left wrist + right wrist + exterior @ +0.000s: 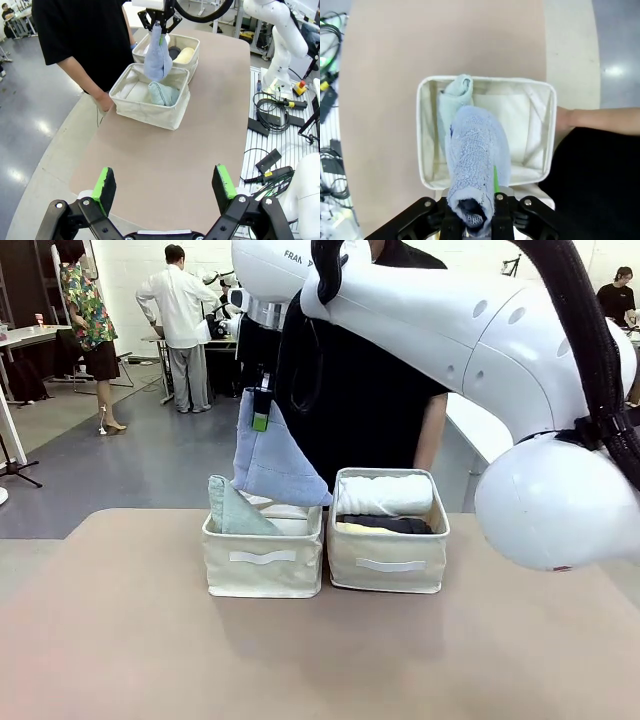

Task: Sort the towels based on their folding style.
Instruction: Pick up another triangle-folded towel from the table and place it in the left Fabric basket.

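Note:
My right gripper point(261, 412) hangs above the left cream bin point(262, 558), shut on the top corner of the periwinkle blue folded towel point(272, 462), which dangles over the bin's opening. The mint green folded towel point(236, 510) stands inside that bin at its left side. In the right bin point(388, 558) lie a white rolled towel point(385, 494) and a dark grey one point(390, 524); a yellow roll point(184, 54) shows in the left wrist view. The right wrist view looks down the blue towel point(477, 155) into the bin point(427, 85). My left gripper point(165, 187) is open above the near table end.
A person in black stands at the far edge behind the bins, one hand point(106, 101) by the left bin. Cables and boxes point(275, 107) lie beside the table. The tan tabletop point(300, 660) in front of the bins is bare.

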`<state>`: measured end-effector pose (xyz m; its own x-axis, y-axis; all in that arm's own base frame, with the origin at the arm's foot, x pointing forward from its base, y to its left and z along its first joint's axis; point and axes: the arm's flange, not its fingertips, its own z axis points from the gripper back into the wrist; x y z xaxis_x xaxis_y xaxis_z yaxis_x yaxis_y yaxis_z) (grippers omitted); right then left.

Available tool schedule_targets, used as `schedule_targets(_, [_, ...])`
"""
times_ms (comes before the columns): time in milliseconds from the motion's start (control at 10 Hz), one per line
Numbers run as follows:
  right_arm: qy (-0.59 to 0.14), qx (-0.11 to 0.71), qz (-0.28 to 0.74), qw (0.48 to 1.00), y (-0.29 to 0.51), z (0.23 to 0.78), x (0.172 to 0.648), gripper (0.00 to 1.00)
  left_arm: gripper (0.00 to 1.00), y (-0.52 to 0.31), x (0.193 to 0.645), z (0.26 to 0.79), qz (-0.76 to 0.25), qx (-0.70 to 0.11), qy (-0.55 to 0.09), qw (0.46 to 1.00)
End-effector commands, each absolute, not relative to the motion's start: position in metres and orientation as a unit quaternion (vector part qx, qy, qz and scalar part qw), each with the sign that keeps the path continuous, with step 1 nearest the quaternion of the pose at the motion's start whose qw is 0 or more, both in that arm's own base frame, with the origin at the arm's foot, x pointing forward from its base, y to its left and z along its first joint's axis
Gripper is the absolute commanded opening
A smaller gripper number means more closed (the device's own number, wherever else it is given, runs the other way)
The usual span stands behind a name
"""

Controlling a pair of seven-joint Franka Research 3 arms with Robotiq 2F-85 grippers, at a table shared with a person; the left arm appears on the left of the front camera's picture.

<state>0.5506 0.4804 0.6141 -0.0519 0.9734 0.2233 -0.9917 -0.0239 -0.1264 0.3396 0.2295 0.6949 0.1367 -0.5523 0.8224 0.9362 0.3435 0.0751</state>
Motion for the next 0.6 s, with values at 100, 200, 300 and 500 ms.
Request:
schedule_targets(100, [-0.124,0.038,0.714,0.688,0.4776,0.6163,0.5513,0.18,1.00,0.2290,0.3377,0.6963,-0.521,-0.240,-0.408,0.710])
schedule_targets(200, [-0.124,0.038,0.714,0.688,0.4776,0.6163,0.5513,0.18,1.00,0.2290,0.3377,0.6963,-0.521,-0.240,-0.408,0.710])
schedule_targets(300, [-0.124,0.038,0.714,0.688,0.4776,0.6163,0.5513,0.18,1.00,0.2290,0.3377,0.6963,-0.521,-0.240,-0.408,0.710])
schedule_targets(500, [-0.121,0.033,0.714,0.689,0.4788,0.6120,0.5527,0.18,1.00,0.2290,0.3377,0.6963,-0.521,-0.240,-0.408,0.710])
